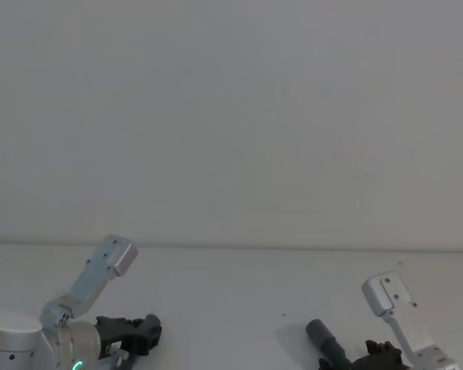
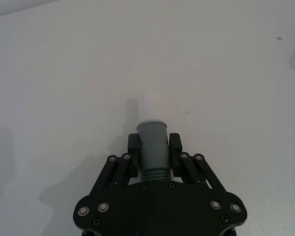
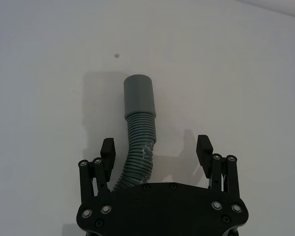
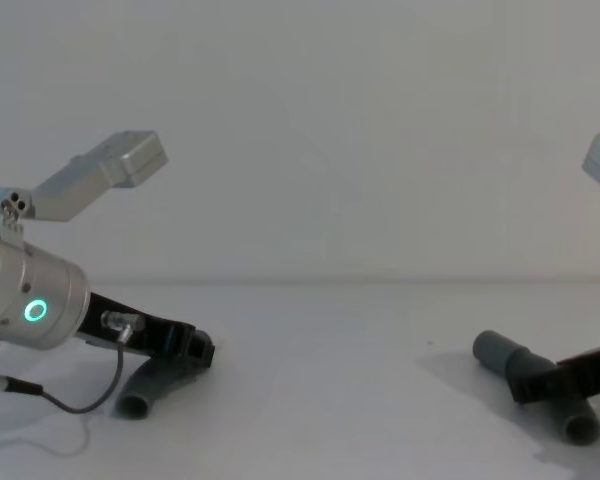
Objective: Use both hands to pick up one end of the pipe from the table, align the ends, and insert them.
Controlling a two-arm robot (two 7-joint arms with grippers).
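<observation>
Grippers both sit low over the table [image 1: 231, 297], well apart, at near left and near right.

The left gripper [image 2: 154, 145] reaches in from the left edge. Its silver wrist [image 4: 25, 295], with a green ring light [image 4: 35, 311], tilts down and to the right. The jaws are narrow and clamped on the grey cuff of the spigot piece [image 2: 152, 135], one finger on each side. The grey tip [image 2: 150, 105] pokes out past the fingertips over bare table. In the chest view the piece's ribbed bend drops below the gripper and its open end is down at the table surface; I cannot tell if it rests there. A thin cable [image 4: 70, 403] loops under the wrist. In the head view the left gripper is partly cut off by the bottom edge, and the piece is hard to make out there.

The right gripper [image 3: 156, 147] comes in from the right edge, also low. Its jaws are wide and hold nothing. The socket piece [image 3: 137, 147] lies on the table between the fingers, nearer one finger [image 3: 108, 150] and apart from the other. The socket cuff [image 3: 139, 96] points far-left, beyond the fingertips. In the chest view a black finger crosses the middle of the piece, and the piece's other end points near-right. The head view cuts the right gripper off at the bottom, leaving only the cuff clear. The right wrist is out of frame in the chest view.
</observation>
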